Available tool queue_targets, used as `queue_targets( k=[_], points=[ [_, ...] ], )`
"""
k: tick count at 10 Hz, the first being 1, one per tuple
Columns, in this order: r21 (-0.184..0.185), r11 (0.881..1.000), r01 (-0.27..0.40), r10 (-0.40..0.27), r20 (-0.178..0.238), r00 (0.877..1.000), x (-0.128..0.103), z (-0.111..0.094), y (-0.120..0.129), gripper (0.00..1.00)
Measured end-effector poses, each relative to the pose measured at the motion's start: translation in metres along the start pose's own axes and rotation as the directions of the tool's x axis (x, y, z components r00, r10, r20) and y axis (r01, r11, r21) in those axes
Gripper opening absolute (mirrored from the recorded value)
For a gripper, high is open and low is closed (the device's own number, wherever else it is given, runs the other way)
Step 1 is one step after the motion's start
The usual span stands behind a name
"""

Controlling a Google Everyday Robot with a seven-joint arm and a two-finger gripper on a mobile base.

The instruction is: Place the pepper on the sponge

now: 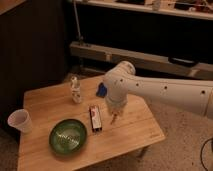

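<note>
Over the table (136, 129), right of the packet (95, 118), the gripper (115, 113) pinches the slim orange-red pepper (113, 120).

Just one camera, high up, angled down at the table (136, 133) from mid-range; gripper (115, 115) hangs mid-frame over it.
</note>
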Motion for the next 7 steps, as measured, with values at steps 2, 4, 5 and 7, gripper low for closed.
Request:
queue_targets(
  k=[2, 4, 5, 7],
  points=[
    [0.003, 1.000, -0.019, 0.019, -0.027, 0.999, 0.003, 0.003, 0.002, 0.01],
    [0.030, 0.998, -0.052, 0.055, -0.103, 0.993, 0.031, 0.005, 0.010, 0.01],
    [0.046, 0.998, -0.048, 0.054, -0.128, 0.990, 0.052, 0.005, 0.011, 0.01],
    [0.072, 0.997, -0.032, 0.043, -0.160, 0.986, 0.102, 0.003, 0.010, 0.01]
  ],
)
